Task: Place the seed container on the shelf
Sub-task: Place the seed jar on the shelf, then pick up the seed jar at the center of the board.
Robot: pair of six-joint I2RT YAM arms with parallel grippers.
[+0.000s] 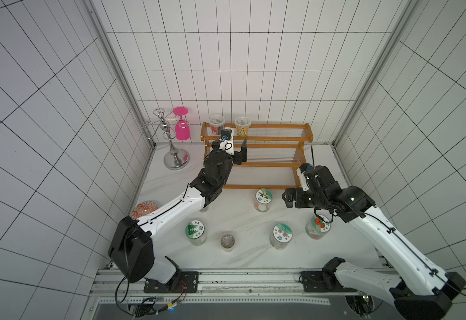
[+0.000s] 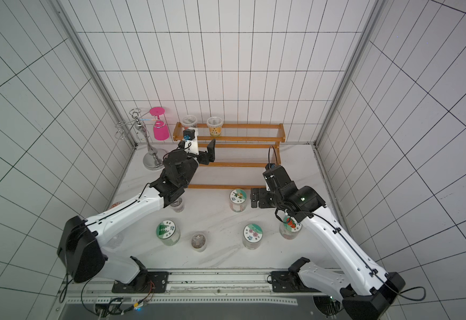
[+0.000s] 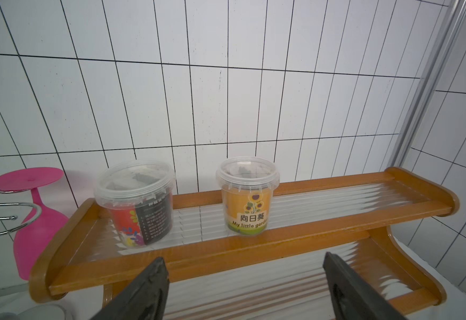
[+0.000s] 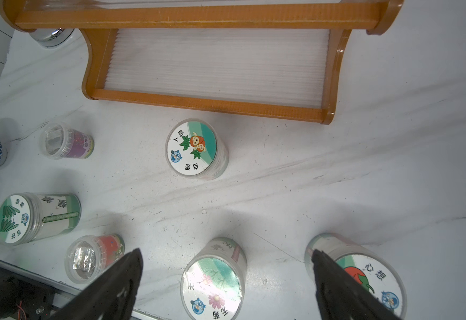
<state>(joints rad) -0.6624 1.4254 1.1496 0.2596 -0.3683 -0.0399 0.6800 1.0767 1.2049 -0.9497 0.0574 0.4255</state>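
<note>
The shelf (image 1: 267, 164) (image 2: 240, 164), an orange-brown stepped rack, stands against the back wall. Two clear-lidded seed containers stand upright on its top tier: one with a red and black label (image 1: 216, 124) (image 3: 137, 205) and one with an orange sunflower label (image 1: 242, 126) (image 3: 247, 196). My left gripper (image 1: 234, 144) (image 3: 242, 259) is open and empty, just in front of the top tier's front rail and facing the orange container, apart from it. My right gripper (image 1: 288, 198) (image 4: 226, 252) hangs open and empty above the table, over a flower-lidded jar (image 4: 212, 279).
A chrome glass stand (image 1: 175, 155) holding a pink glass (image 1: 182, 124) stands left of the shelf. Several lidded jars (image 1: 263, 200) (image 1: 196, 232) (image 1: 317, 225) and a small clear cup (image 1: 227, 241) sit on the white table. A patterned bowl (image 1: 144, 209) lies at the left edge.
</note>
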